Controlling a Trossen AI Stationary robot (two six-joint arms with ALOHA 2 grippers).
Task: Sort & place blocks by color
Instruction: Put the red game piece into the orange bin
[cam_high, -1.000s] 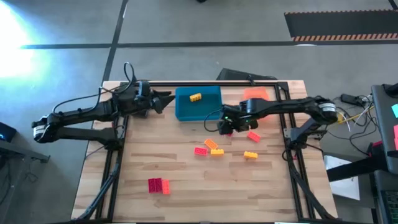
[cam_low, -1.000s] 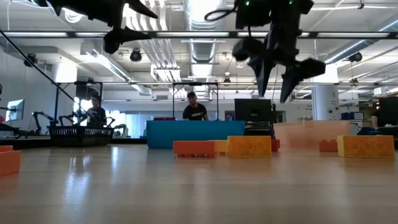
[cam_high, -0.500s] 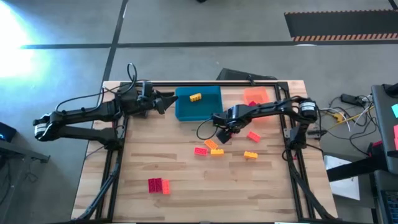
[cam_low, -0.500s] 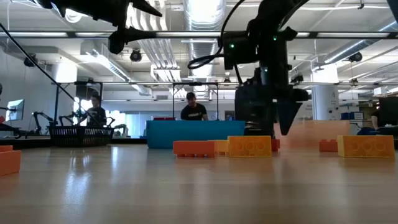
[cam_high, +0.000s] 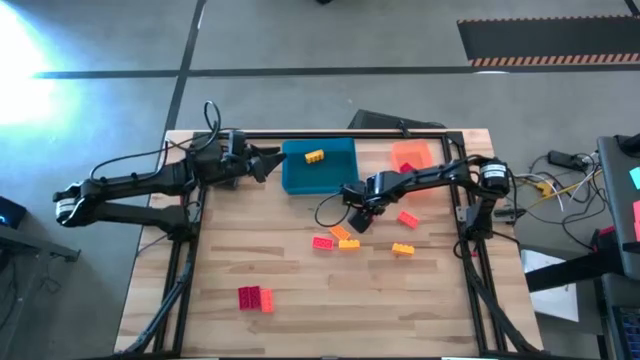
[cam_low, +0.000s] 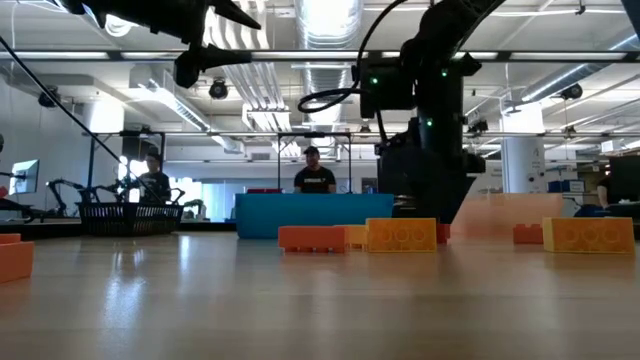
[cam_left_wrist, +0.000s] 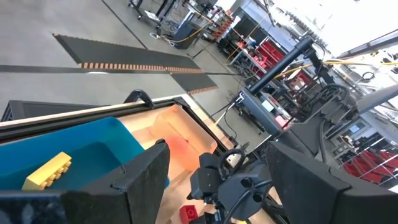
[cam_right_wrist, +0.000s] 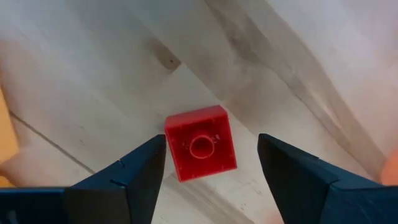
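A small red block (cam_right_wrist: 200, 143) lies on the wooden table, its hollow underside up. My right gripper (cam_right_wrist: 211, 155) (cam_high: 361, 221) points down over it, open, one finger on each side; the near finger's tip stands close against the block's edge, and I cannot tell whether it touches. A yellow block (cam_high: 314, 156) lies in the blue tray (cam_high: 300, 180). Several red, orange and yellow blocks (cam_high: 340, 238) lie mid-table. My left gripper (cam_high: 272, 160) hangs open and level, high beside the blue tray.
A pale orange tray (cam_high: 411, 153) stands at the far right beside the blue one. A red block (cam_high: 407, 218) and a yellow one (cam_high: 403, 249) lie right of my right gripper. Red and orange blocks (cam_high: 255, 298) lie near the front left. People sit beyond the table.
My right gripper has come down from well above the table to just over the small red block, shifting a little toward the near edge, and its wrist has rolled. The blocks have stayed where they lay.
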